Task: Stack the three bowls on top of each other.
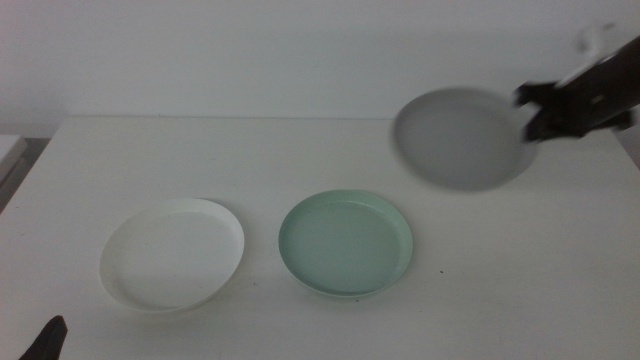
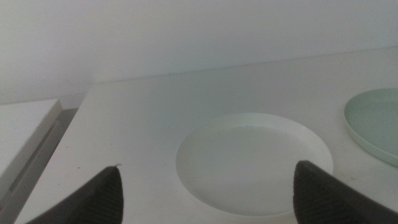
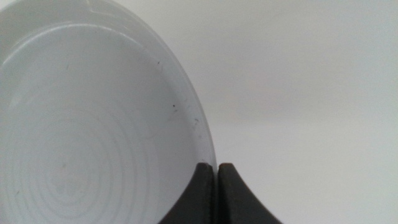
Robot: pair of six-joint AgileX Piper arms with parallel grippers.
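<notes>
We see three bowls. The grey bowl is in the upper right of the middle view, and it looks blurry and tipped, with its open side turned toward us. The right gripper comes in from the right edge and holds it by the rim. In the right wrist view its two dark jaws are pressed close together, pinching the thin edge of the grey bowl. We think it grabs the rim because the bowl is too wide and flat to hold any other way. It seems to be lifted off the table, though we cannot tell how high.

The mint green bowl sits flat on the table, just right of the middle of the picture. The white bowl sits flat to its left, near it but not touching. Both face up, so another bowl can drop right in.

The left gripper waits at the lower left corner of the middle view. In the left wrist view its jaws are spread wide, with the white bowl seen between them and farther off, untouched.

We think the job has just begun, since no bowl sits in another yet. The green bowl is the closest one to the grey bowl, so it looks like a good place to set it.
</notes>
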